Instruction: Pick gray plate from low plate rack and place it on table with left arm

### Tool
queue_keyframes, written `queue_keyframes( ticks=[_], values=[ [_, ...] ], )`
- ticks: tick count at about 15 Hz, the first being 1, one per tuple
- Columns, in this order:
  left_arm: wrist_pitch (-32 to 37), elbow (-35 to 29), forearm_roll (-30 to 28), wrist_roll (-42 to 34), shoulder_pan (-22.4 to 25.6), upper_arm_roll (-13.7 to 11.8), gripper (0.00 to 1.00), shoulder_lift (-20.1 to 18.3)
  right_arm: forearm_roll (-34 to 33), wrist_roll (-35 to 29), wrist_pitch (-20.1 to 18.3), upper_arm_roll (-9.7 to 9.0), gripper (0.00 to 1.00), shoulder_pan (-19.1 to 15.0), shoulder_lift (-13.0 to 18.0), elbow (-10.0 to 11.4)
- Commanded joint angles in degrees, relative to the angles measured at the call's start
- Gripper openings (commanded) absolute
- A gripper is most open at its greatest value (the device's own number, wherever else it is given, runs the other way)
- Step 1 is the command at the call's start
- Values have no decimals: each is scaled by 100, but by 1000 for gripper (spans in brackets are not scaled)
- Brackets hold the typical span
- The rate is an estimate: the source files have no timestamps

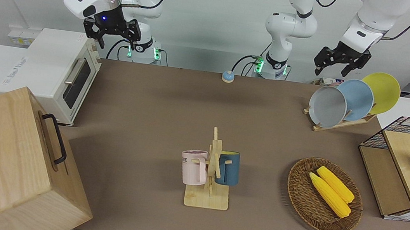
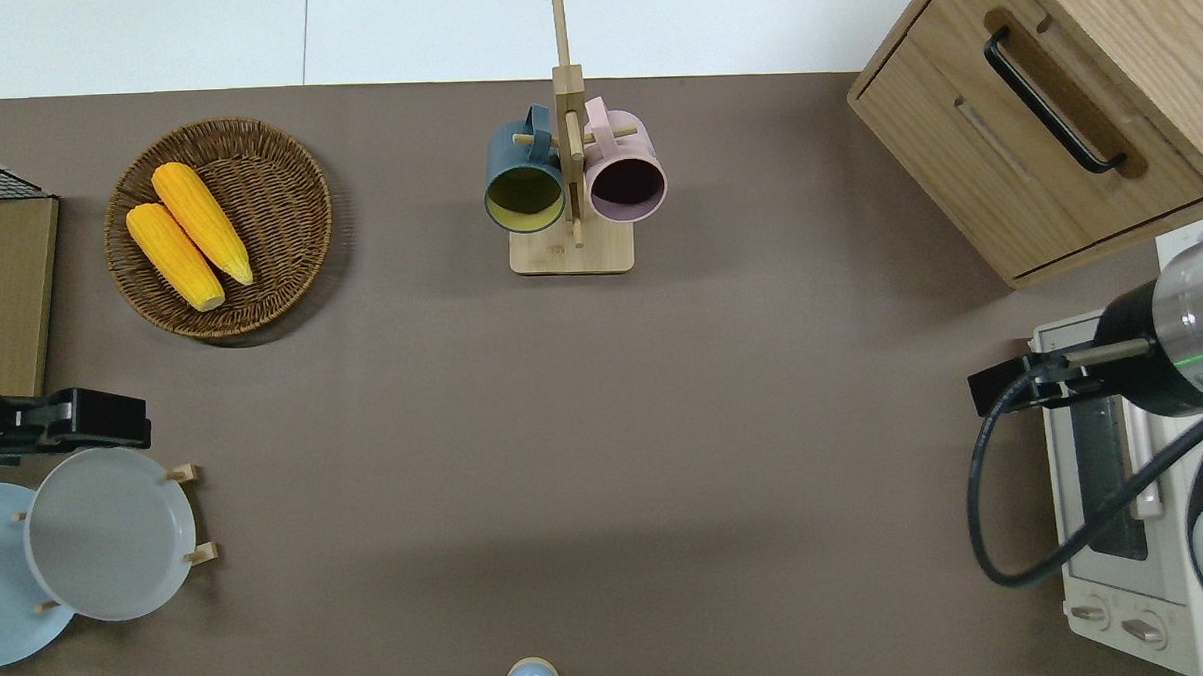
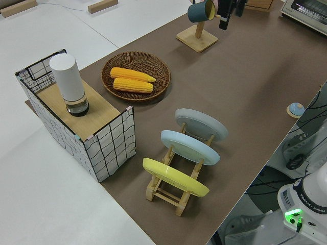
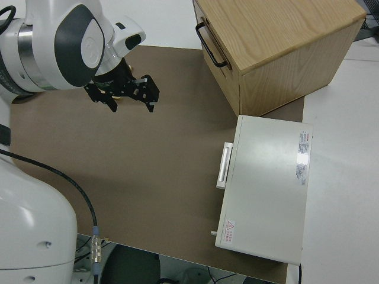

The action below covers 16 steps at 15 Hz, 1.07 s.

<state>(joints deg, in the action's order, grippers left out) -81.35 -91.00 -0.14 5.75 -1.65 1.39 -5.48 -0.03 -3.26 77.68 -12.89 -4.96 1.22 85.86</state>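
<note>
The gray plate (image 1: 328, 106) is standing on edge in the rack (image 1: 339, 123), tilted back against its pegs, its face turning toward the middle of the desk (image 1: 173, 119), at the left arm's end. It is leaning just beside the blue plate (image 1: 358, 100). The left gripper (image 1: 335, 62) is hanging above the plates, fingers spread wide and empty. The right arm is sitting parked, fingers wide.

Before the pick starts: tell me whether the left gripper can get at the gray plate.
Probably yes: the left gripper, fingers open, hangs beside the gray plate, the outermost in the low plate rack, its rim and face unobstructed.
</note>
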Motion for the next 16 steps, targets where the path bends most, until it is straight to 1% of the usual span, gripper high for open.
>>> queue_keyframes(
  ticks=[1,8,13,14,16],
  values=[
    [102,143,-83,240,34,1,995,169,20,19,-87,-38,987,-84,27,-35],
    [23,91,-47,242,60,1,995,153,20,19,-87,-38,987,-84,27,-35],
    [14,82,190,242,16,1,995,153,20,19,-87,-38,990,-84,27,-35],
    [14,65,303,225,16,1,995,144,20,19,-87,-38,987,-76,27,-35],
    [14,-110,803,172,-1,10,993,127,20,19,-87,-38,990,-84,27,-35]
  ],
)
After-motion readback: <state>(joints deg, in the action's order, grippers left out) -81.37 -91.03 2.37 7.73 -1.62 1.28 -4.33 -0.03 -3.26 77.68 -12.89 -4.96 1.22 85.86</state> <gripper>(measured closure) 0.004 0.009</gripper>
